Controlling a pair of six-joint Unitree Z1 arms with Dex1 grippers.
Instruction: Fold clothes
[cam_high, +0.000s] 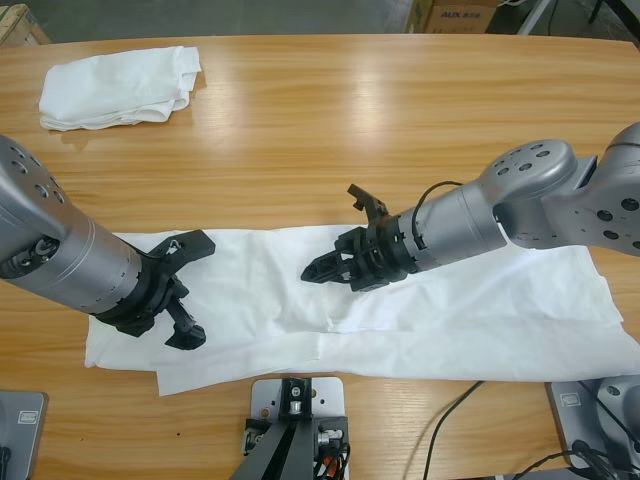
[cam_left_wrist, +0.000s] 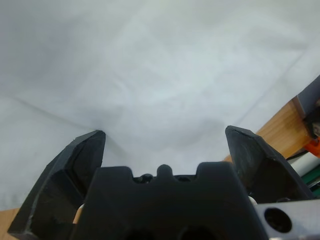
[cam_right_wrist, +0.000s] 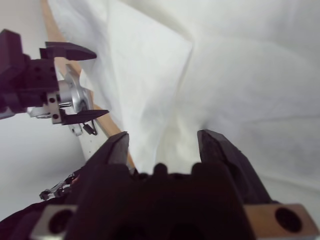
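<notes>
White cloth covered the near half of the table (cam_high: 330, 110): a shirt (cam_high: 480, 320) lay spread flat and wide along the front edge, partly doubled over at the lower left but not yet folded small, while a bundle (cam_high: 115, 85) of finished folding sat well apart at the far left corner. Both grippers stood with jaws wide and held nothing, the left gripper (cam_high: 187, 290) low over the shirt's left end and the right gripper (cam_high: 340, 235) over its middle, so I judged most of this shirt's folding was left to do
</notes>
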